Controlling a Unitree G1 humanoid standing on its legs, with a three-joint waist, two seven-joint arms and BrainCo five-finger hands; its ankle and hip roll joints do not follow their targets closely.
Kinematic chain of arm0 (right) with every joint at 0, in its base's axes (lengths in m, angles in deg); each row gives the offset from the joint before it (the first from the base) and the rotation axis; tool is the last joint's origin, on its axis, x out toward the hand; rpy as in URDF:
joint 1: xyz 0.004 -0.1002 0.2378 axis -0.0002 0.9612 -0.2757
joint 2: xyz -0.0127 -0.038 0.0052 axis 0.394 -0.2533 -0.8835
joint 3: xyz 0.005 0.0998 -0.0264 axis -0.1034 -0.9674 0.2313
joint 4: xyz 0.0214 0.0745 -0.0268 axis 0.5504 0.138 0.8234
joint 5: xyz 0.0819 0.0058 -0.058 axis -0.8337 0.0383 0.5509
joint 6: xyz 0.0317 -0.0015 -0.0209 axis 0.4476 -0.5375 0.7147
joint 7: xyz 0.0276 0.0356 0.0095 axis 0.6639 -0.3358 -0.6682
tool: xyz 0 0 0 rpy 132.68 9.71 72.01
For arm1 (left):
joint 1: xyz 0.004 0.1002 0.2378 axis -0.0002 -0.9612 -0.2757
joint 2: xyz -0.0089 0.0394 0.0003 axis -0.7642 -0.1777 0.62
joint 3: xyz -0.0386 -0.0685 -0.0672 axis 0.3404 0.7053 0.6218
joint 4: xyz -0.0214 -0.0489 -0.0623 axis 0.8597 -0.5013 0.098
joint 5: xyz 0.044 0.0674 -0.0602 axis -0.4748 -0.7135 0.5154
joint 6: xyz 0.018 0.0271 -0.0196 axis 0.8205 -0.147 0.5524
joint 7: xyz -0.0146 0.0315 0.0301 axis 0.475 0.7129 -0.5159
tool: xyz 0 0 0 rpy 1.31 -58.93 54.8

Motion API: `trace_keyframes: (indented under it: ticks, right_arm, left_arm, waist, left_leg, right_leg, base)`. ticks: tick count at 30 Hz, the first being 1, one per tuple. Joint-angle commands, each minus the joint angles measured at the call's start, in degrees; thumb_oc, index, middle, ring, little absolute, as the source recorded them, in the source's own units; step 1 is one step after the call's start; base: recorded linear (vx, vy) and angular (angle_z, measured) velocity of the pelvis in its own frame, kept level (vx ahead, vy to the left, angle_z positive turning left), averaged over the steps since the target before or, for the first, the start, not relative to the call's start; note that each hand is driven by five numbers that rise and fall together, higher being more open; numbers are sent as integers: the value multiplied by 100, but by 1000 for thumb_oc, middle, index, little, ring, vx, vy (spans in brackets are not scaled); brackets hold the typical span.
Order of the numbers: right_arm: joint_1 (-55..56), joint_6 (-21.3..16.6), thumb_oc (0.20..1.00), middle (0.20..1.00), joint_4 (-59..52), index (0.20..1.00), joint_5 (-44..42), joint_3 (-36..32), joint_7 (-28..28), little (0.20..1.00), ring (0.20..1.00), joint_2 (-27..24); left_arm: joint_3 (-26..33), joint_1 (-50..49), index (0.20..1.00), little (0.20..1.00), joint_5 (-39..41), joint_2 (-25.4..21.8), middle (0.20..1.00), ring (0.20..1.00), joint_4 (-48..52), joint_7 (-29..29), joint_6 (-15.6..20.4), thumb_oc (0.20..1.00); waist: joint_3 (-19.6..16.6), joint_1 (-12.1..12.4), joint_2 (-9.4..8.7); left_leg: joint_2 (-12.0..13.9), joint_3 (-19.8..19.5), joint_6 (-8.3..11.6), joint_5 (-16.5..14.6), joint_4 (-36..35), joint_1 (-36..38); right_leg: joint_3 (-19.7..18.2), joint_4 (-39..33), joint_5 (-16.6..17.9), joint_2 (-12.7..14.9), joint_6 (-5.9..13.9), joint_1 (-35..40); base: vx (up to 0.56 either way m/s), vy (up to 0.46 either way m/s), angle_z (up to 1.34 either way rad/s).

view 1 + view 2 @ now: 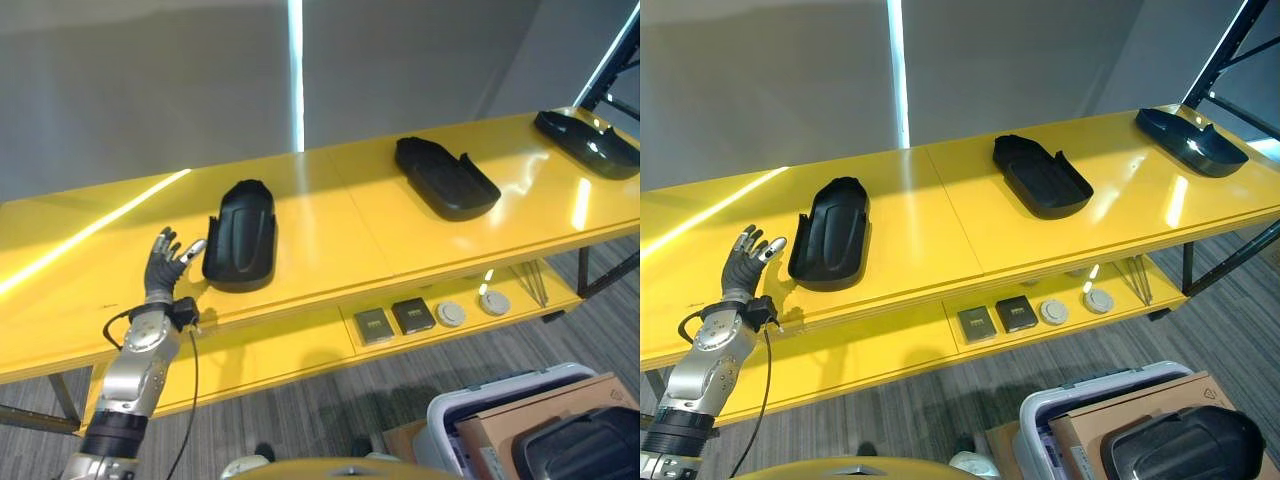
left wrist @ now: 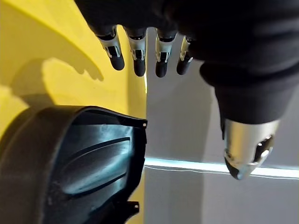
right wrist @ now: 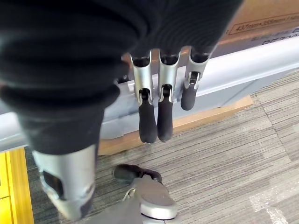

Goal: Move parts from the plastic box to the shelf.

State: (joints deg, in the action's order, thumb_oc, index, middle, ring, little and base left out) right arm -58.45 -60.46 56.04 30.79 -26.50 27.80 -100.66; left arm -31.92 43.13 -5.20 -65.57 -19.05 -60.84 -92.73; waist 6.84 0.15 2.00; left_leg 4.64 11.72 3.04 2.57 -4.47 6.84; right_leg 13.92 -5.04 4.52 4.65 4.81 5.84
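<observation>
At the lower left of the frame, the left hand (image 1: 165, 262) is hovering with fingers spread wide just beside a black part (image 1: 241, 235) lying flat on the yellow shelf (image 1: 340, 225), seemingly released there, while the plastic box (image 1: 500, 405) is sitting at lower right.

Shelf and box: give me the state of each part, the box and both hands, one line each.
Left part: lying on the shelf top, released, beside the left hand.
Middle part: lying on the shelf top, untouched.
Right part: lying at the shelf's far right end.
Part in the box: not yet moved.
Plastic box: on the floor, open.
Left hand: open, holding nothing.
Right hand: open, holding nothing.
</observation>
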Motion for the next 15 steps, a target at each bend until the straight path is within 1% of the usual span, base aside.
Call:
trace_keyframes:
  ticks: [1,2,3,4,5,6,7,8,9,10,11,12,14,15]
  right_arm:
    - [-301,-201,1000,1000,246,1000,-67,211,95,1000,1000,200]
    - [-292,-228,1000,1000,259,1000,-72,213,87,1000,1000,216]
    - [-282,-250,1000,1000,270,1000,-60,212,91,1000,1000,227]
    - [-282,-253,1000,1000,273,1000,-59,213,92,1000,1000,229]
    - [-271,-275,1000,1000,286,1000,-49,215,89,1000,1000,246]
    - [-266,-290,1000,1000,297,1000,-36,222,80,1000,1000,260]
    - [-242,-301,1000,1000,280,1000,15,205,88,1000,1000,259]
    - [-239,-305,1000,1000,276,1000,25,201,85,1000,1000,258]
    - [-241,-338,1000,1000,299,1000,41,192,76,1000,1000,258]
    - [-245,-362,1000,1000,319,1000,56,171,83,1000,1000,249]
    - [-248,-370,1000,1000,324,1000,60,165,84,1000,1000,248]
    - [-251,-389,1000,1000,333,1000,80,146,85,1000,1000,237]
    - [-254,-414,1000,1000,333,1000,141,102,73,1000,1000,215]
    - [-248,-401,1000,1000,309,1000,143,93,72,1000,1000,194]
  left_arm:
    - [481,293,1000,1000,-572,-253,1000,1000,465,-826,1286,1000]
    - [554,301,1000,1000,-749,-276,1000,1000,555,-1038,1513,1000]
    - [624,316,1000,1000,-888,-303,1000,1000,636,-1131,1681,1000]
    - [635,318,1000,1000,-890,-307,1000,1000,650,-1132,1701,1000]
    - [693,338,1000,1000,-991,-337,1000,1000,764,-1026,1877,1000]
    - [726,359,1000,1000,-961,-364,1000,1000,896,-701,1920,1000]
    - [694,386,567,567,-691,-423,567,567,1100,271,1800,567]
    - [630,412,545,545,-520,-444,545,545,1199,759,1676,545]
    - [478,470,511,511,-233,-446,511,511,1390,1403,1500,511]
    - [334,498,442,442,64,-418,442,442,1578,1893,1283,442]
    - [300,505,442,442,157,-413,442,442,1619,2033,1210,442]
    - [181,508,498,498,510,-377,498,498,1741,2517,937,498]
    - [-10,446,645,645,1074,-349,645,645,1928,3341,383,645]
    - [-64,397,843,843,1257,-375,843,843,1933,3605,214,843]
  waist:
    - [-49,67,-183]
    - [-50,70,-190]
    - [-54,70,-197]
    - [-53,69,-199]
    - [-57,70,-206]
    - [-60,70,-209]
    - [-50,64,-200]
    - [-49,61,-194]
    - [-48,56,-181]
    - [-53,54,-170]
    - [-64,54,-172]
    - [-66,54,-157]
    - [-67,50,-120]
    - [-71,46,-107]
  left_leg:
    - [102,73,-4,-462,655,-313]
    - [104,68,0,-460,654,-310]
    - [105,63,3,-458,654,-306]
    - [105,62,3,-458,654,-305]
    - [108,59,7,-461,661,-304]
    - [113,59,13,-463,672,-308]
    - [126,77,21,-487,685,-287]
    - [130,92,24,-487,681,-283]
    - [135,113,28,-486,670,-277]
    - [130,126,30,-486,660,-281]
    - [124,131,29,-471,651,-296]
    - [117,141,31,-468,639,-295]
    - [101,169,35,-464,633,-301]
    - [94,183,35,-459,626,-307]
  right_leg:
    - [54,221,-356,160,197,-40]
    - [61,221,-354,163,198,-35]
    - [63,224,-353,164,199,-30]
    - [64,224,-353,164,199,-28]
    - [68,227,-354,166,196,-22]
    - [69,235,-357,170,196,-23]
    - [70,237,-364,168,207,0]
    - [71,237,-361,168,209,-3]
    - [73,238,-353,172,216,-12]
    - [69,233,-346,176,225,-23]
    - [66,229,-335,179,225,-43]
    - [61,220,-330,180,232,-48]
    - [45,204,-306,194,254,-63]
    - [30,195,-296,198,265,-75]
  base:
    - [0,0,0]
    - [0,0,0]
    - [0,0,0]
    - [0,0,0]
    - [0,0,0]
    - [0,0,0]
    - [0,0,0]
    - [0,0,0]
    - [0,0,0]
    - [0,0,0]
    - [0,0,0]
    - [-18,31,1]
    - [-17,48,-2]
    - [-18,59,-7]
